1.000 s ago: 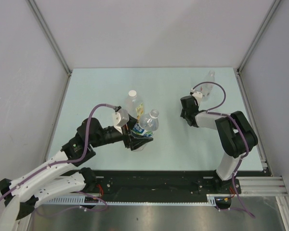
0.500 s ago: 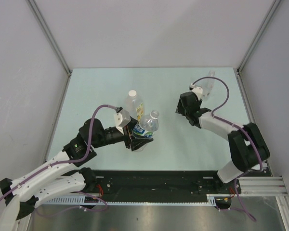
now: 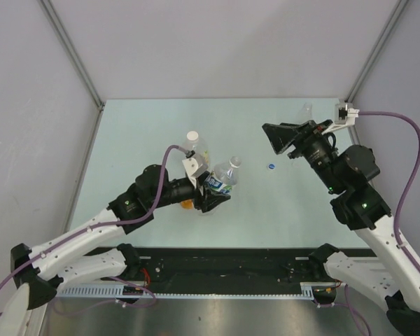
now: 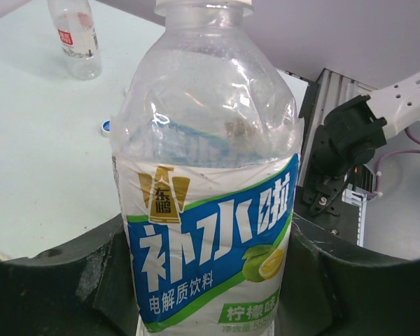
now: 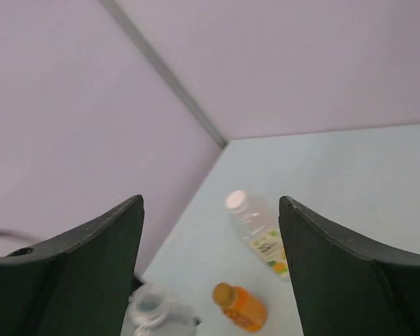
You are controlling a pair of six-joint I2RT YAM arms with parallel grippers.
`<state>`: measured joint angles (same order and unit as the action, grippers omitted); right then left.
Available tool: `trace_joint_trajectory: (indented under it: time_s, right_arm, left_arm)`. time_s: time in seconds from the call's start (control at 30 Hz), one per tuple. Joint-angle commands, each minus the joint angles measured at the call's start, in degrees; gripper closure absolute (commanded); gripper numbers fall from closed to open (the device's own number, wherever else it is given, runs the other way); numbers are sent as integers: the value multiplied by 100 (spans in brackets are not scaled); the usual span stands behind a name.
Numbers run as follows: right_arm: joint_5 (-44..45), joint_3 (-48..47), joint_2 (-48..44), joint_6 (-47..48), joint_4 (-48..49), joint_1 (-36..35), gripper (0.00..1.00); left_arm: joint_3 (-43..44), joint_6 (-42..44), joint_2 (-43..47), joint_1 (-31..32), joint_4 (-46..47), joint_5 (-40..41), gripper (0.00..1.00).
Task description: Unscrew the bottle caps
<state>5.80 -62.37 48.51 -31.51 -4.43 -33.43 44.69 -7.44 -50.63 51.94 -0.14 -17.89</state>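
Note:
My left gripper point(image 3: 211, 194) point(image 4: 210, 294) is shut on the mid-sized bottle with the blue label point(image 3: 219, 182) point(image 4: 211, 210), holding it by the body; its mouth point(image 5: 151, 305) stands open. A blue bottle cap point(image 3: 272, 166) point(image 4: 106, 127) lies loose on the table to its right. The largest bottle point(image 3: 194, 148) point(image 5: 257, 233) stands behind it with a white cap point(image 3: 192, 136) point(image 5: 236, 201) on. The small slim bottle point(image 3: 305, 113) point(image 4: 75, 35) stands at the back right, partly hidden by my right gripper. My right gripper point(image 3: 271, 138) point(image 5: 210, 203) hangs high above the table, open and empty.
A small orange bottle point(image 5: 242, 308) point(image 3: 187, 204) stands on the table beside the left gripper. Grey walls close in the table point(image 3: 140, 126) on three sides, and a black rail point(image 3: 224, 262) runs along its near edge by the arm bases.
My right gripper has opened and risen from the table toward the back right, leaving the blue cap lying on the table. My left arm has reached slightly further right with the bottle.

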Motion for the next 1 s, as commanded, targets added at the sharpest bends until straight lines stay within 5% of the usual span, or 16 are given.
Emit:
trace_joint_trajectory:
  time_s: [0.0,0.4,0.87,0.97]
  right_arm:
    - [-1818,-38,-131,-400,-102,3,16]
    - [-1135,-47,-9,206,-990,-1385,14]
    - [-415,-39,132,496,-806,-1482,26]
    - [-387,-39,71,593,-779,-1473,35]
  left_arm:
    - [558,146,-245,-26,287,172,100]
    - [875,32,-720,35,410,-241,100]
    - [849,147,-720,158,252,-355,100]
    - [840,173,-694,167,243,-338,100]
